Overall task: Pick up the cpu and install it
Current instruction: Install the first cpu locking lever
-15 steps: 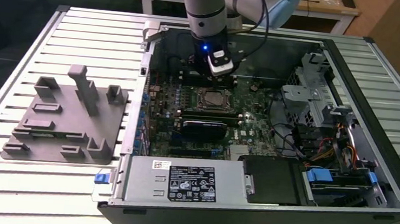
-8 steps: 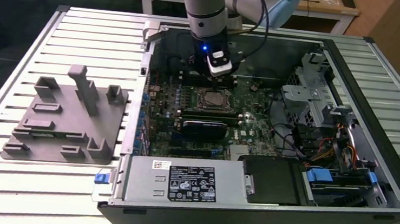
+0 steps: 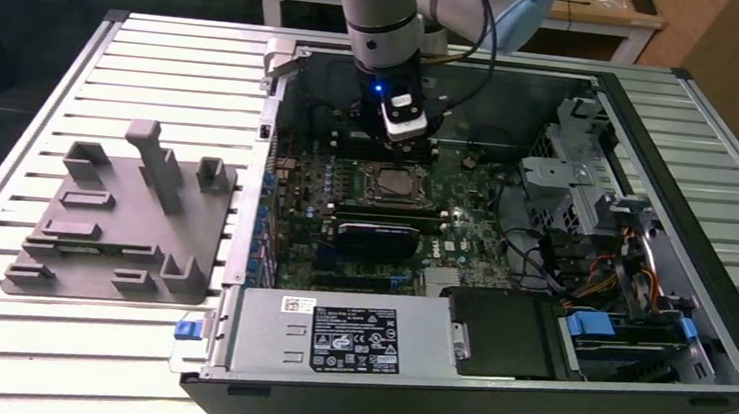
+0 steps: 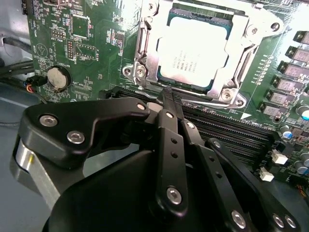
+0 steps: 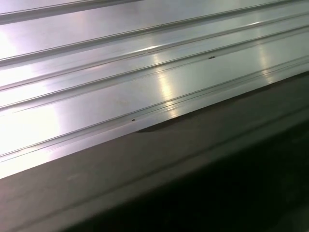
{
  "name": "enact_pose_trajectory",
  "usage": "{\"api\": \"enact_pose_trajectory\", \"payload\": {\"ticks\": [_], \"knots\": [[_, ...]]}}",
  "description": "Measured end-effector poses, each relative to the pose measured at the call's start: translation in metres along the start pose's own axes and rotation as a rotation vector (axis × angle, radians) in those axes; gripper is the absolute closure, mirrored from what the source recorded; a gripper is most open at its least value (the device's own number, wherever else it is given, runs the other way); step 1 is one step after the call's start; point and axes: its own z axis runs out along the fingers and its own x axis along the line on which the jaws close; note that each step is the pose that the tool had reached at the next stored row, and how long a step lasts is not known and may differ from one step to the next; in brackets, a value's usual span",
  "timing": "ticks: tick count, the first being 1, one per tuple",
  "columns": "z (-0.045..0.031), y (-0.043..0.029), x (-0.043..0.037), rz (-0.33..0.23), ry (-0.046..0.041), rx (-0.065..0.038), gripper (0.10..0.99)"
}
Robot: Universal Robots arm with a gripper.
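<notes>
One cpu [image 4: 193, 53] sits in the mobo socket [image 4: 145, 53], at 12 o'clock from the fingers [image 4: 166, 96], which look pressed together w/ nothing pinched. Risk, as I judge it: chip not fully seated, so a nudge from the tips could skew it and bend pins. Arm [image 3: 383, 18] hangs vertical over the pc case [image 3: 460, 396], gripper [image 3: 405, 142] pointing down, just above the board.
</notes>
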Motion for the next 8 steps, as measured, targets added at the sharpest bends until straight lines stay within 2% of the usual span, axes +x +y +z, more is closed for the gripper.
{"api": "enact_pose_trajectory", "payload": {"ticks": [8], "knots": [[0.0005,0.0019,0.0002,0.006,0.0003,-0.001,0.980]]}}
